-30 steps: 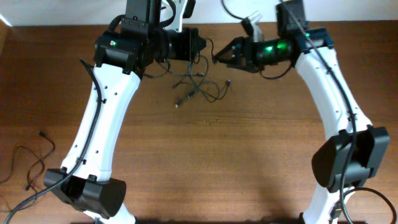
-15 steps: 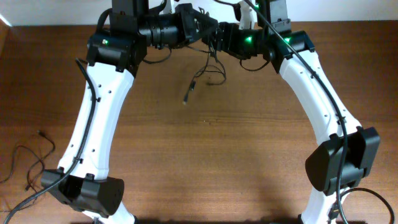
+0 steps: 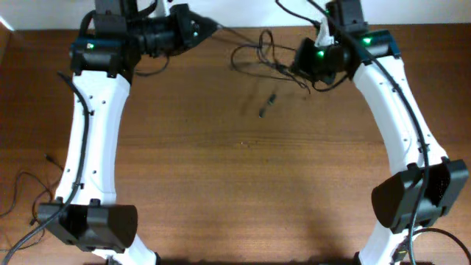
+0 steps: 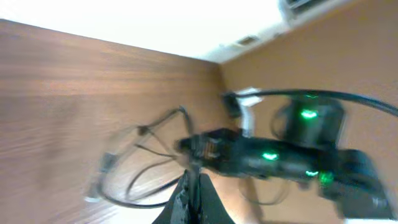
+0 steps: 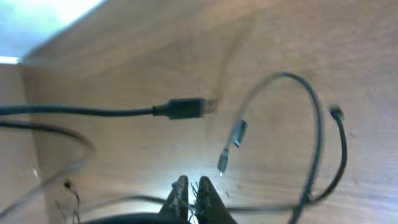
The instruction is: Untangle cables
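Observation:
The cables hang as a loose black tangle above the far middle of the table, stretched between my two grippers. My left gripper is shut on a thin strand that runs taut to the right. In the left wrist view the left gripper pinches that strand, and cable loops hang past it. My right gripper is shut on another strand at the tangle's right side; the right gripper shows a thin cable crossing between its tips. A plug dangles below the tangle. A flat plug and a cable loop hang in the right wrist view.
Another thin black cable lies loose near the table's left edge. The arm bases stand at the front left and front right. The white wall borders the table's far edge.
The two grippers have pulled apart, left going left and right going right. The right gripper has shut on a strand. The tangle is lifted and stretched between them.

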Controlling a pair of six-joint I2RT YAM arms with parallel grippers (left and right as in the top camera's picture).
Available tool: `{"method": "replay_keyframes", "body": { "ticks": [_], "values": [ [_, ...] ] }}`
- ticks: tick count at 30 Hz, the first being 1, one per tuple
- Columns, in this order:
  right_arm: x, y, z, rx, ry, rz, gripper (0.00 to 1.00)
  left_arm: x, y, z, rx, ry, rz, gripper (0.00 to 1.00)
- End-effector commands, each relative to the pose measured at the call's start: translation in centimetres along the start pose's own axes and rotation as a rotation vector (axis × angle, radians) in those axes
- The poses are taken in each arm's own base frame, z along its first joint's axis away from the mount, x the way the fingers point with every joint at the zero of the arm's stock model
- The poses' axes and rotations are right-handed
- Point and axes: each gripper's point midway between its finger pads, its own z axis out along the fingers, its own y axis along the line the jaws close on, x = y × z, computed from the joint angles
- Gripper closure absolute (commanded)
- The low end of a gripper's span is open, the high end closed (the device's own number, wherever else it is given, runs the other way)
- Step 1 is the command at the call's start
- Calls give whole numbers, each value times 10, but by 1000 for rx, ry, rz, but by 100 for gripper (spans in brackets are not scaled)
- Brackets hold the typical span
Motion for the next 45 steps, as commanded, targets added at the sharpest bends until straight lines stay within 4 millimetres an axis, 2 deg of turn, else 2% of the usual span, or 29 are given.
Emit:
{"method": "replay_keyframes", "body": {
  "ticks": [1,2,3,4,5,9,11,12,18,20,21,22,23,24,26,28,30,31,32,34,36,37,38,39,41,43,45],
  "values": [
    [-24,-95,-16,239,-39,68,96,-46,57,-71,-371,-242,103,100],
    [-25,-108,-21,269,-34,91,96,-48,76,-82,-476,-260,96,100],
    [-25,-116,-25,290,-35,104,96,-49,86,-88,-537,-274,83,100],
    [-26,-134,-32,344,-37,135,96,-50,106,-103,-672,-301,62,100],
    [-25,-147,-38,384,-37,154,96,-50,118,-113,-761,-320,52,100],
    [-22,-173,-50,487,-34,177,96,-54,141,-145,-994,-348,102,100],
    [-20,-190,-61,593,-41,179,96,-55,159,-186,-1250,-408,88,100],
    [-18,-196,-65,624,-39,184,96,-54,163,-201,-1334,-426,84,100],
    [-12,-246,-96,697,-23,323,96,-55,191,-267,-1500,-474,14,100],
    [-10,-254,-101,700,-10,327,96,-54,198,-282,-1530,-462,12,100],
    [-10,-249,-97,664,12,288,96,-54,200,-284,-1530,-460,8,100],
    [-10,-237,-89,579,52,201,96,-54,200,-279,-1501,-447,15,100],
    [-7,-210,-75,420,113,58,95,-55,198,-258,-1383,-418,28,100],
    [-2,-182,-65,262,156,-53,91,-55,193,-234,-1248,-377,47,100],
    [12,-129,-57,8,201,-194,75,-47,172,-179,-942,-251,121,100],
    [20,-91,-62,-113,193,-273,66,-26,140,-125,-644,-115,157,100],
    [25,-52,-76,-182,158,-355,67,-3,120,-89,-517,-6,170,100],
    [27,-34,-87,-208,130,-402,75,7,113,-74,-482,50,217,100],
    [26,-22,-100,-214,94,-420,87,15,108,-62,-465,92,255,100],
    [23,-13,-117,-213,51,-363,89,31,98,-38,-431,161,287,100],
    [21,-23,-109,-136,60,-283,76,37,93,-26,-426,185,304,100],
    [23,-25,-103,-108,73,-269,69,35,99,-27,-471,174,283,100],
    [26,-26,-89,-62,97,-246,62,30,117,-36,-597,136,202,100],
    [28,-25,-76,-18,107,-234,61,27,130,-45,-690,113,156,100],
    [31,-21,-50,76,110,-221,59,24,152,-61,-850,80,105,91],
    [32,-7,-15,155,87,-306,59,27,164,-55,-867,104,84,81],
    [40,-2,13,231,95,-344,59,34,180,-46,-879,149,60,75]
  ]
}}
